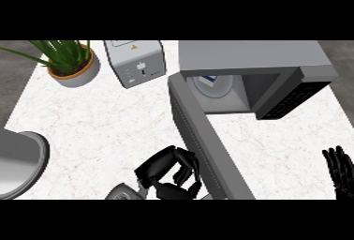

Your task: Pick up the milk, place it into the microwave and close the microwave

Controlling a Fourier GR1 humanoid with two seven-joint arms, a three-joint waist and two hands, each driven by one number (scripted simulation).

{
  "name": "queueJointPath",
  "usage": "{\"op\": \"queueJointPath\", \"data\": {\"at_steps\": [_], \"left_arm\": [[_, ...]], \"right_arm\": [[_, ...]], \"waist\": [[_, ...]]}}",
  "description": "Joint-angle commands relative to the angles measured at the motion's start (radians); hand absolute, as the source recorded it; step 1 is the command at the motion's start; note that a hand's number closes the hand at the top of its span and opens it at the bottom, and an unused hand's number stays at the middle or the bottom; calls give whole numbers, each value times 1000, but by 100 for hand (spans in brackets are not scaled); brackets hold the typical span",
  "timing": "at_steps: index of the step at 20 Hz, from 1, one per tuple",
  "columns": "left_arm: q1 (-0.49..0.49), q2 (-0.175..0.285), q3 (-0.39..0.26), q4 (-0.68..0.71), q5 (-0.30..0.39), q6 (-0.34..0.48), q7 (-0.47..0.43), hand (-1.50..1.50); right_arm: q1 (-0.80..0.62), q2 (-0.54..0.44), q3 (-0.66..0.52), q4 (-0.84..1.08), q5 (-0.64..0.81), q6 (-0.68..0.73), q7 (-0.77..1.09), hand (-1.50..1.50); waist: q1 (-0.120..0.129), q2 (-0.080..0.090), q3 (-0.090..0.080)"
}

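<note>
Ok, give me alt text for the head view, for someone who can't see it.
A microwave stands on a white counter with its door swung open and a milk carton inside. The robot's curled left hand is beside the door; the right hand rests open at the right edge. A plant and toaster stand at the back left.

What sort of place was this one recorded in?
Most likely a home kitchen counter: a pale marbled worktop carries a microwave with its door swung open, a toaster beside it, and a potted plant at the far corner.
</note>
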Motion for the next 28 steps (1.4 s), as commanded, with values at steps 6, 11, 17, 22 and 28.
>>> {"op": "queueJointPath", "data": {"at_steps": [6,11,17,22,28], "left_arm": [[-201,-4,-386,283,237,359,-86,150],[-263,-4,-456,304,332,528,-41,150],[-316,-4,-463,306,435,689,-74,150],[-369,-4,-406,259,550,760,-164,150],[-442,-4,-364,286,676,790,-222,150]], "right_arm": [[43,-57,-42,-138,-120,116,27,-150],[-17,-89,-59,-197,-134,115,48,-150],[-7,-98,-36,-271,-195,166,84,-150],[-14,-134,-45,-286,-237,207,108,-150],[-37,-180,-53,-315,-279,238,156,-150]], "waist": [[-37,7,-2],[-72,15,-4],[-113,22,-7],[-151,32,-10],[-191,49,-9]]}}
